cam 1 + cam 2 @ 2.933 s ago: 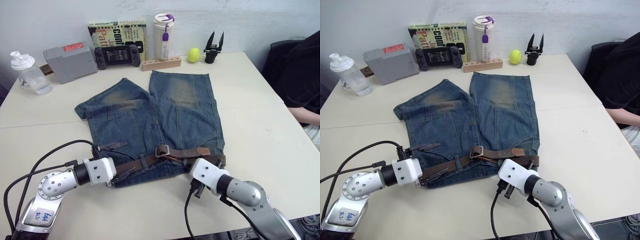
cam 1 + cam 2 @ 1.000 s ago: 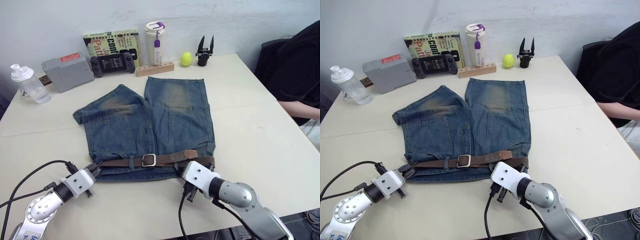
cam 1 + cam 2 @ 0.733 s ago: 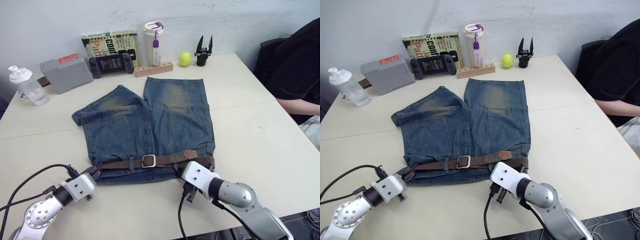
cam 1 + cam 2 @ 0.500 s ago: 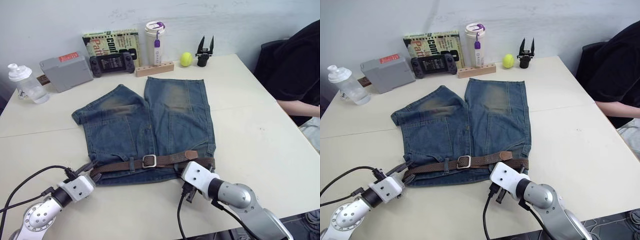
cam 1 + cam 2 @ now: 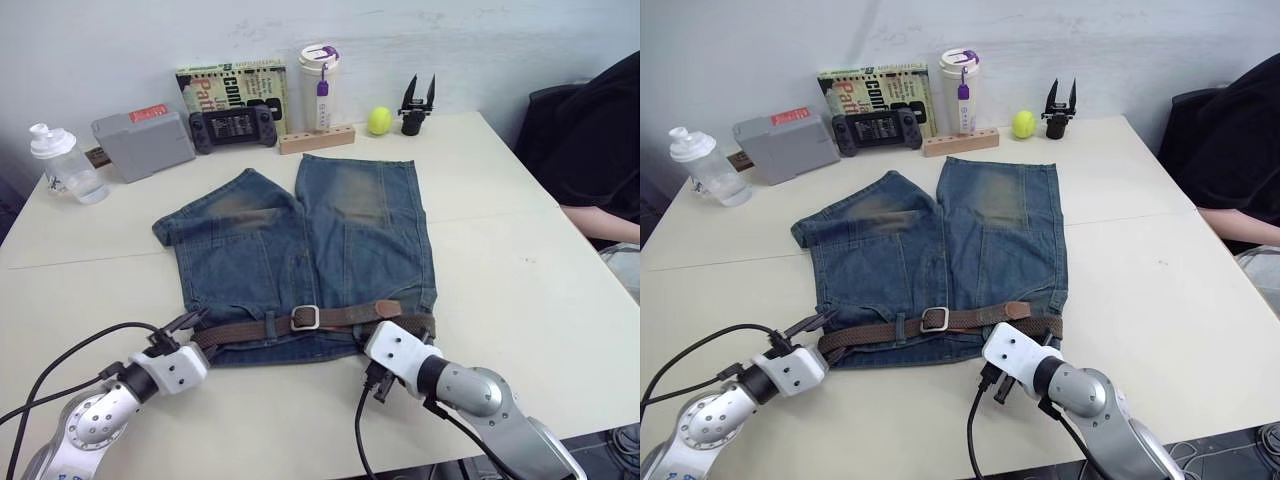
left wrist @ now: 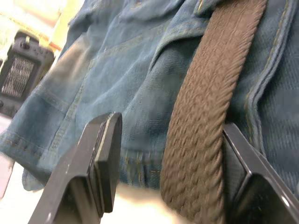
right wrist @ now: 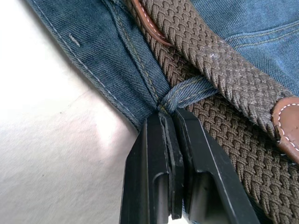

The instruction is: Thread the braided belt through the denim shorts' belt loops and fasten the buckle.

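**Q:** Where does the braided belt lie, and in what condition?

**A:** The braided belt (image 5: pixel 300 322) runs along the waistband of the denim shorts (image 5: pixel 300 240), at the shorts' near edge. The buckle (image 5: pixel 305 318) sits near the middle of the waistband. The leather tip (image 5: pixel 385 309) overlaps the belt towards the robot's right. The belt passes under the belt loops (image 7: pixel 187 91). The shorts lie flat on the table (image 5: pixel 520 250), legs pointing away from the robot.

**Q:** What is the state of each end effector?

**A:** The left gripper (image 6: pixel 168 161) is partly open at the waistband's left end. The belt end and the denim edge lie between its fingers (image 6: pixel 105 154); whether either finger touches the belt cannot be determined. The right gripper (image 7: pixel 170 140) is closed, its two fingers pressed together at the base of a belt loop on the right end of the waistband; denim appears pinched between them.

**Q:** What surrounds the work area?

**A:** Along the far table edge stand a plastic bottle (image 5: pixel 55 160), a grey box (image 5: pixel 143 140), a handheld game console (image 5: pixel 234 126), a book (image 5: pixel 232 82), a wooden block (image 5: pixel 317 139), a tumbler (image 5: pixel 320 85), a tennis ball (image 5: pixel 379 120) and a spare black gripper (image 5: pixel 418 105). A person in dark clothing (image 5: pixel 595 140) sits at the right.
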